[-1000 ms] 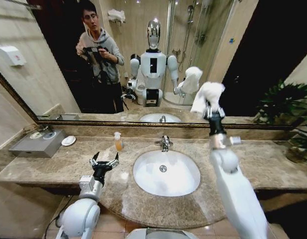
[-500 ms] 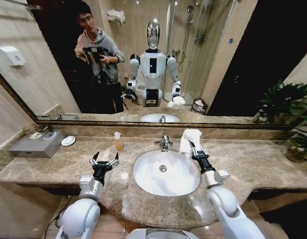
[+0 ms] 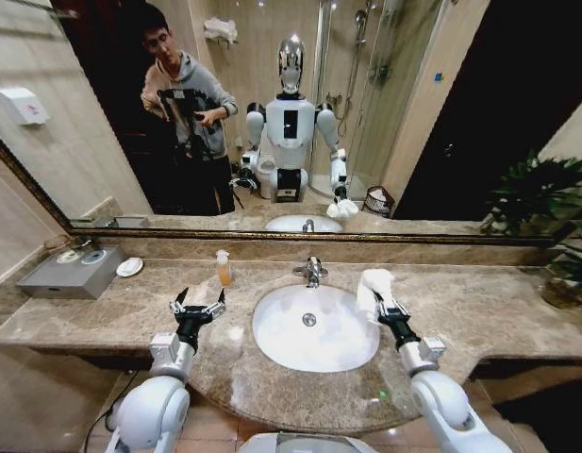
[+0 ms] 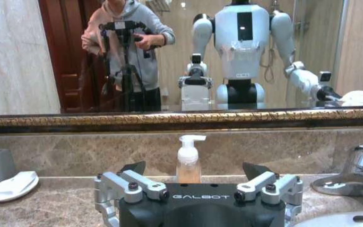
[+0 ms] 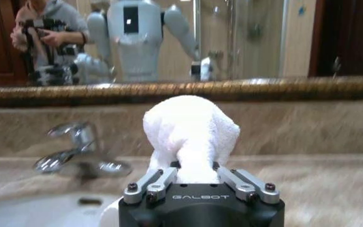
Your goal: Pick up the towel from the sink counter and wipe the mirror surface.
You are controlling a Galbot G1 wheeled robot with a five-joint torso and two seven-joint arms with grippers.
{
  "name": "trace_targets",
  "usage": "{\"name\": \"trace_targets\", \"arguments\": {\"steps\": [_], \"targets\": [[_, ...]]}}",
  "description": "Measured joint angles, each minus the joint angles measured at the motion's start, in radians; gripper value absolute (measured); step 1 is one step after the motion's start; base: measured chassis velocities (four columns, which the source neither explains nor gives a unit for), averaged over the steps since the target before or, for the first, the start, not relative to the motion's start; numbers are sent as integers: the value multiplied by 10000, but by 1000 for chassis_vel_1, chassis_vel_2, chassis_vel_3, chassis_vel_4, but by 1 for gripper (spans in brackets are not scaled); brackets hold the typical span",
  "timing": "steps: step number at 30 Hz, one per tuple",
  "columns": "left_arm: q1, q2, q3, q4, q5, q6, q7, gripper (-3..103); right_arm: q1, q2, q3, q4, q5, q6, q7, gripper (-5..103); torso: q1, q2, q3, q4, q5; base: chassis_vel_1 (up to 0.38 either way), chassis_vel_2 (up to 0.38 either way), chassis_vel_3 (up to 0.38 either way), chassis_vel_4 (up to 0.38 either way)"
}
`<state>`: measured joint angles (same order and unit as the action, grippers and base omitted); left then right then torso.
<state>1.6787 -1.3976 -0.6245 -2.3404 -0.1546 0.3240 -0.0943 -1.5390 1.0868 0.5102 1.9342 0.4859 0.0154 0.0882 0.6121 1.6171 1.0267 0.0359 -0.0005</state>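
Note:
The white towel (image 3: 374, 286) is bunched upright in my right gripper (image 3: 385, 304), which is shut on it low over the sink counter (image 3: 498, 311), at the right rim of the oval basin (image 3: 314, 328). In the right wrist view the towel (image 5: 191, 128) bulges up from between the closed fingers of the right gripper (image 5: 194, 171), facing the mirror frame. The mirror surface (image 3: 441, 113) spans the wall behind the counter. My left gripper (image 3: 198, 307) hovers open over the counter left of the basin, and the left gripper (image 4: 194, 167) holds nothing.
A faucet (image 3: 312, 271) stands behind the basin. A soap bottle (image 3: 223, 268) sits ahead of the left gripper, with a soap dish (image 3: 130, 267) and grey tissue box (image 3: 72, 274) further left. A potted plant (image 3: 559, 250) occupies the counter's right end.
My right arm has come down from the mirror with the towel, from high against the glass to low beside the basin's right rim. The left arm has not moved.

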Motion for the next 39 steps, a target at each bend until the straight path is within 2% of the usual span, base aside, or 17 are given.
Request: {"name": "trace_targets", "arguments": {"steps": [5,7,12,13,14,16,17,18,19,22,23,25,27,28,32,36,39], "targets": [[0,0,0,-1,0,0,0,100,235,442,-1041,-329,-597,-583,35,18,0,0,0,4,6,0,0,0,0],[0,0,0,0,0,0,0,100,420,469,-1624,-876,-969,-1222,275,18,0,0,0,3,2,0,0,0,0],[-3,1,2,0,0,0,2,100,951,275,-2652,-1691,-1016,-1847,797,18,0,1,-2,0,0,0,0,0,0],[-1,1,-1,0,0,0,-2,100,1163,216,-2875,-1831,-997,-2000,970,18,-1,2,-3,9,-6,0,0,0,0],[-1,0,0,0,0,0,-3,100,1535,77,-3265,-1989,-786,-2367,1382,18,-1,7,-5,0,-27,0,0,0,0],[-1,1,-2,0,0,0,-4,100,2071,-106,-3736,-2194,-289,-2796,2005,18,-5,12,-8,-5,-29,0,0,0,0],[-1,1,-2,0,0,0,-4,100,2071,-106,-3736,-2194,-289,-2796,2005,18,-5,12,-8,-5,-29,0,0,0,0],[0,-2,-1,-1,1,0,-3,100,2341,-232,-3956,-2306,-38,-2952,2180,18,-5,12,-9,1,-19,0,0,0,0],[0,0,-2,-1,1,0,-4,100,2512,-367,-4099,-2373,85,-2974,2199,18,-3,6,-4,17,16,0,0,0,0],[2,1,-3,0,0,0,-4,100,2523,-531,-4124,-2044,251,-3005,2075,18,5,-8,11,8,29,0,0,0,0],[-6,1,0,0,0,0,0,100,2593,-722,-4081,-1205,572,-3293,2172,18,12,-10,11,-13,27,0,0,0,0],[-5,1,1,0,0,0,1,100,2698,-864,-4114,-862,788,-3448,2365,18,11,-8,9,-9,14,-28,-17,1,-8],[0,0,-1,0,0,0,0,100,3338,-1818,-4754,176,2220,-4244,3352,18,4,-6,5,3,14,-28,-7,-4,-20],[0,0,-1,0,0,0,0,100,3338,-1818,-4754,176,2220,-4244,3352,18,4,-6,5,3,14,0,0,0,0],[0,0,0,0,0,0,0,100,4500,-3030,-5894,395,3891,-4905,4135,18,-1,-2,1,3,9,0,0,0,0],[0,0,0,0,0,0,0,100,5103,-3384,-6675,182,4619,-5141,4381,18,0,-2,2,-1,9,0,0,0,0],[0,0,0,0,0,0,0,100,6378,-3351,-8119,-800,5460,-5377,4832,18,0,-2,2,2,7,0,0,0,0]]}}
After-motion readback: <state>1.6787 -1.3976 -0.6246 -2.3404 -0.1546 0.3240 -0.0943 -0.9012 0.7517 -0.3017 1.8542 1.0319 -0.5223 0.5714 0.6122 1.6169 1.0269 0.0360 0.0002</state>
